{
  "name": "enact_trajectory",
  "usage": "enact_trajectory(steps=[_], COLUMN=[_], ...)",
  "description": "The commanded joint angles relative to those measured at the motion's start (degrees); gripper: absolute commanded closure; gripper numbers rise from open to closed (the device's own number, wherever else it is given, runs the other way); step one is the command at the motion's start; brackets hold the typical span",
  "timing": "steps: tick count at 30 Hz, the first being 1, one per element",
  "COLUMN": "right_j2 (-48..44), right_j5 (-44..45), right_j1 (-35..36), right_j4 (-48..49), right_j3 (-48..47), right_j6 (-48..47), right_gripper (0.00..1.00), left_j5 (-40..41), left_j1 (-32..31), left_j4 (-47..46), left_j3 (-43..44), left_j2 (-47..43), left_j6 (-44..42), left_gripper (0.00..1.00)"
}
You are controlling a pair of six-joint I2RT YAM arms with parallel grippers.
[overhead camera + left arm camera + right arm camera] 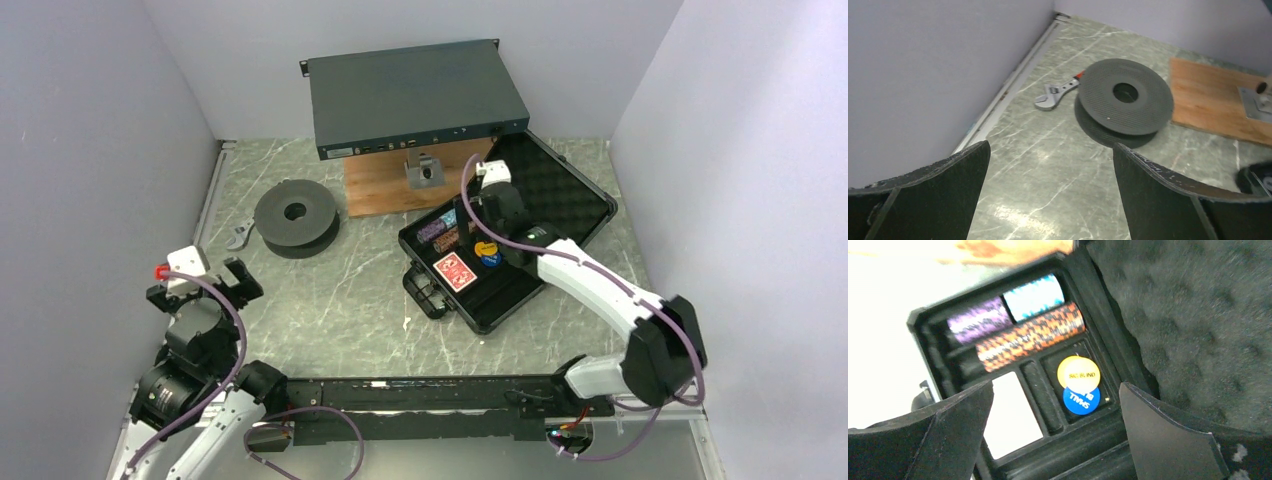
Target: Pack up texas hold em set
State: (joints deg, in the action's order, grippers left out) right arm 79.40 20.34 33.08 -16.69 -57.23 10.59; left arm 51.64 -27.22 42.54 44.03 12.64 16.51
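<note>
From above, the black case (497, 322) lies open right of centre, its lid laid back toward the upper right. The right gripper (484, 222) hangs over the tray, so swinging the lid now would likely catch the arm or shove the case. The tray holds chip stacks (440, 232), a red-backed deck (455, 271) and discs (487, 254). The left gripper (200, 285) sits lower left, well apart.

Left wrist view: its fingers (938, 195) are spread and empty, with a spool (1125, 96) and a wrench (1055, 93) beyond.

Right wrist view: its fingers (948, 435) are parted, holding nothing. Above them lie the purple stack (979, 326), teal stack (1034, 296) and brown stack (1030, 336). The yellow disc (1078, 374) overlaps the blue disc (1080, 401), and both look loose enough to slip out.
</note>
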Motion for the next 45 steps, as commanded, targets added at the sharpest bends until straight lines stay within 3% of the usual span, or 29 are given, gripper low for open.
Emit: enact_trajectory(steps=[1, 10, 15, 21, 31, 36, 45], right_j2=[-9.6, -13.4, -19.6, -22.7, -26.1, -23.9, -14.4], right_j5=[-5.7, -7.1, -11.3, -11.8, 3.7, 14.1, 11.8], right_j1=[0.0, 0.1, 0.0, 0.1, 0.0, -1.0, -14.3], right_j4=[5.2, -2.4, 5.0, 5.4, 3.0, 3.9, 3.7], right_j3=[0.5, -9.6, -5.6, -4.9, -4.4, -4.4, -12.6], right_j6=[1.1, 2.9, 0.7, 0.4, 3.7, 0.6, 0.7], right_gripper=[0.0, 0.0, 0.0, 0.0, 0.0, 0.0, 0.01], left_j5=[-10.1, -11.1, -10.9, -11.5, -13.2, -14.3, -15.7], left_j1=[0.2, 0.5, 0.9, 1.0, 1.5, 2.0, 2.1], left_j4=[-6.1, -6.7, -6.7, -7.2, -7.2, -7.5, -7.3], left_j3=[-0.7, -0.5, -0.6, -0.9, -0.6, -0.6, -0.7], left_j2=[1.8, 4.7, 4.7, 4.9, 6.2, 6.1, 6.1], left_j6=[-6.0, -6.7, -6.7, -7.1, -7.1, -7.3, -7.1], left_gripper=[0.01, 0.01, 0.01, 0.01, 0.01, 0.01, 0.01])
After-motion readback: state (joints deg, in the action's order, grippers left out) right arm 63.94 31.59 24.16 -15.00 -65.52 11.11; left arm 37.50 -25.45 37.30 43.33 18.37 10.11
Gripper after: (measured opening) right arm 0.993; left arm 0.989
